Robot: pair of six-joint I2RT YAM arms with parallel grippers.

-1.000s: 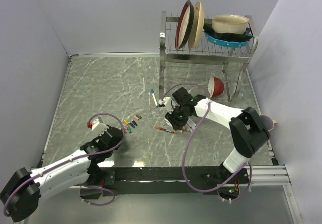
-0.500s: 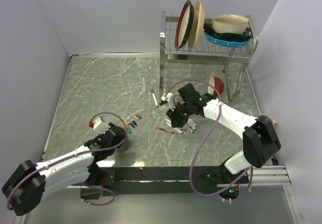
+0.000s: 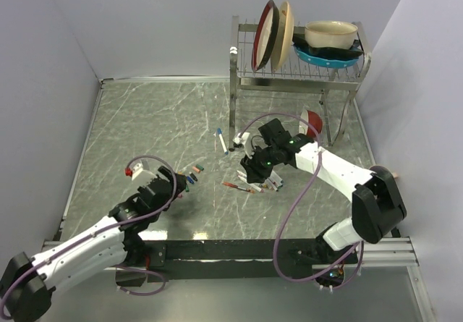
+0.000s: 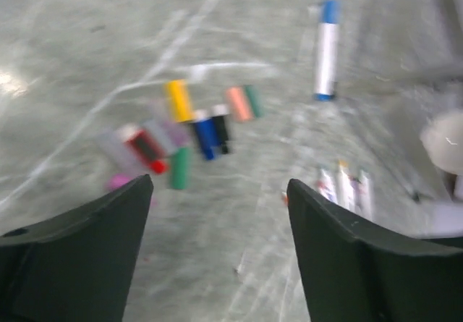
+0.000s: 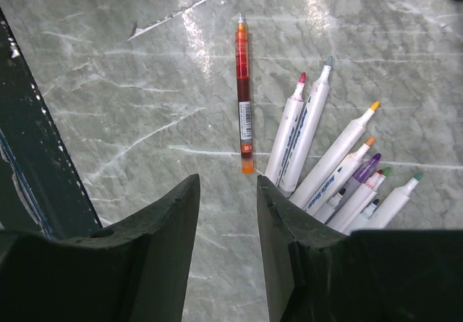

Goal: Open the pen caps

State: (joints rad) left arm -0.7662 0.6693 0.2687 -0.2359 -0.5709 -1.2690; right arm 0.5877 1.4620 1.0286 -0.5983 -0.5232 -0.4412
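Several loose pen caps (image 4: 205, 135) in yellow, blue, red, green and pink lie in a blurred cluster on the marble table, seen from above as pen caps (image 3: 190, 176). My left gripper (image 4: 219, 181) hangs open just short of them with nothing between its fingers; from above the left gripper (image 3: 176, 187) is at the cluster's left edge. A white pen with a blue cap (image 4: 326, 51) lies further off. My right gripper (image 5: 226, 182) is open by a narrow gap, empty, above bare table beside a fan of uncapped white pens (image 5: 333, 163) and an orange pen (image 5: 244, 94).
A metal dish rack (image 3: 296, 69) with plates and bowls stands at the back right, and a red bowl (image 3: 311, 123) sits under it. The right arm's cable (image 3: 289, 213) loops over the table near the pens. Walls close in on the left and right.
The left gripper's jaws have gone from nearly shut to wide open and it has risen higher above the table. The right arm has swung its elbow outwards while its gripper stays over the pens.
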